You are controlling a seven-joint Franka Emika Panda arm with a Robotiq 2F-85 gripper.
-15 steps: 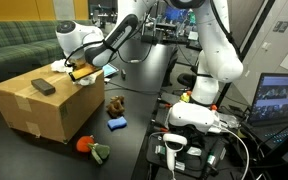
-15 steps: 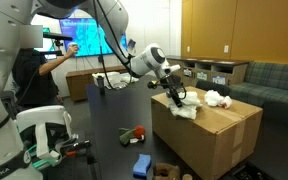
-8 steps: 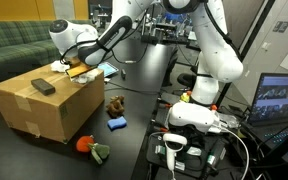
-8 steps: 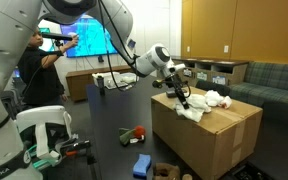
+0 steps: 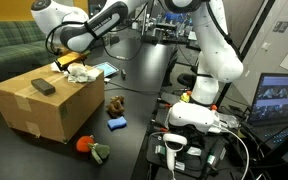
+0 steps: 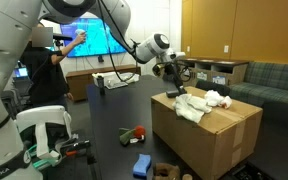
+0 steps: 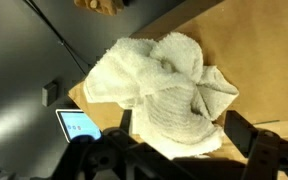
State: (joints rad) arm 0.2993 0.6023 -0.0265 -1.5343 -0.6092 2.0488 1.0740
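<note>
A crumpled white towel [image 7: 159, 85] lies on top of a cardboard box [image 5: 39, 108], near the box's edge; it shows in both exterior views [image 5: 77, 73] [image 6: 192, 106]. My gripper [image 7: 184, 135] hangs open just above it, with one dark finger on each side of the cloth and nothing gripped. In both exterior views the gripper [image 5: 63, 62] [image 6: 176, 82] is lifted a little off the towel. A black block [image 5: 44, 87] rests on the box further along. A second white bundle [image 6: 216, 99] lies beside the towel.
Below the box lie a brown plush toy [image 5: 115, 104], a blue block [image 5: 117, 122] and an orange and green toy [image 5: 86, 145]. A phone-like screen [image 7: 79, 125] lies on the dark surface below. A person [image 6: 44, 60] stands by a monitor; a green sofa [image 5: 14, 40] is behind.
The gripper has opened and let go of the white towel, which now rests on the box. The arm has risen and drawn back from the box top.
</note>
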